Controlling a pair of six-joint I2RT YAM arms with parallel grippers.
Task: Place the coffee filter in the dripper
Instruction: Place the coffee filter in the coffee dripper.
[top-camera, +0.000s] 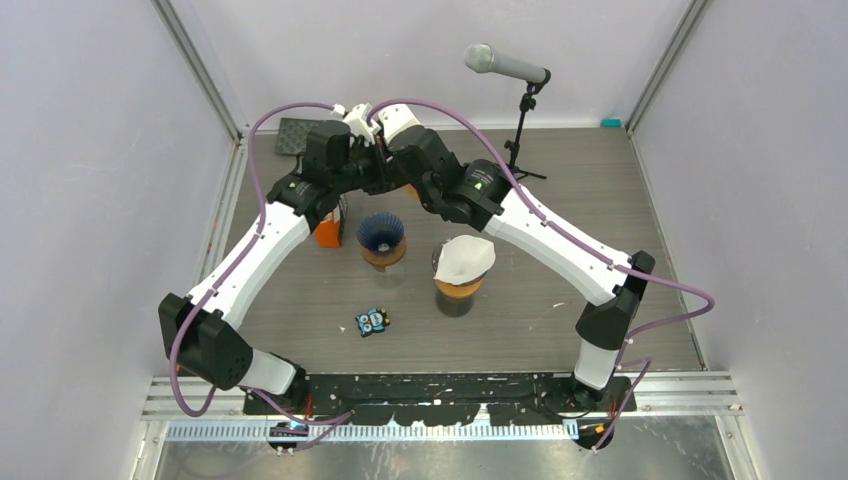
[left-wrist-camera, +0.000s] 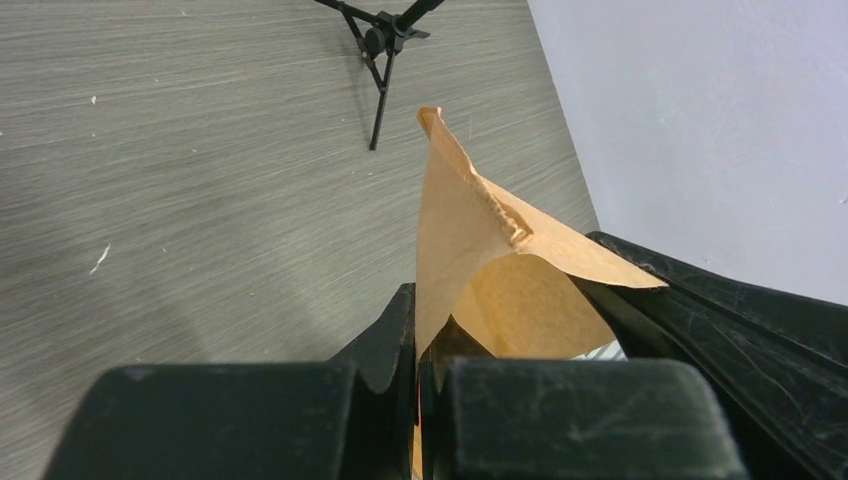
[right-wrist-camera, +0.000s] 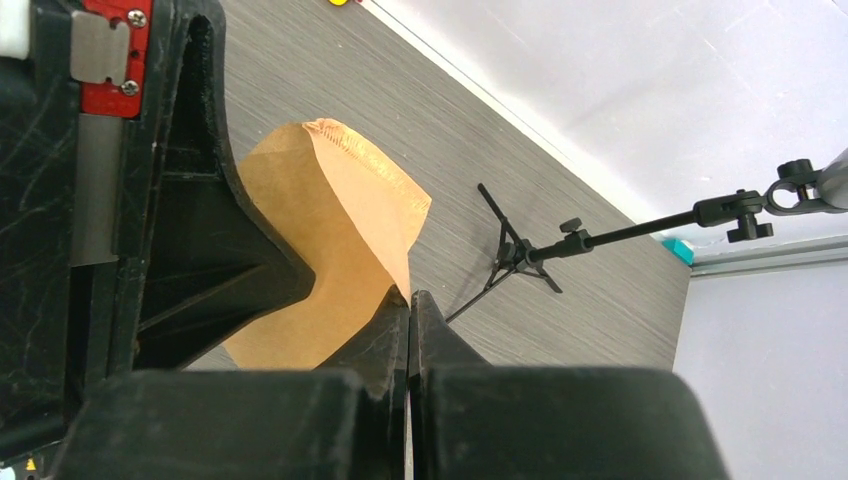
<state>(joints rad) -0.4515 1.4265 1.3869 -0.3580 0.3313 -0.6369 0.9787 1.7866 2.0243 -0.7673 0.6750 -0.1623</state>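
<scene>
A brown paper coffee filter (left-wrist-camera: 470, 230) is pinched by both grippers above the back of the table. My left gripper (left-wrist-camera: 417, 312) is shut on one edge of it, and the filter fans open above the fingers. My right gripper (right-wrist-camera: 409, 302) is shut on the filter's (right-wrist-camera: 320, 250) opposite edge. In the top view the two wrists meet at the back centre and hide the filter. The blue ribbed dripper (top-camera: 382, 232) sits on a brown glass, in front of and below the grippers, with nothing in it.
A second dripper with a white filter (top-camera: 464, 257) stands right of the blue one. An orange object (top-camera: 328, 233) sits to its left. A small blue-and-black item (top-camera: 372, 321) lies nearer the front. A microphone on a stand (top-camera: 505, 65) is at the back right.
</scene>
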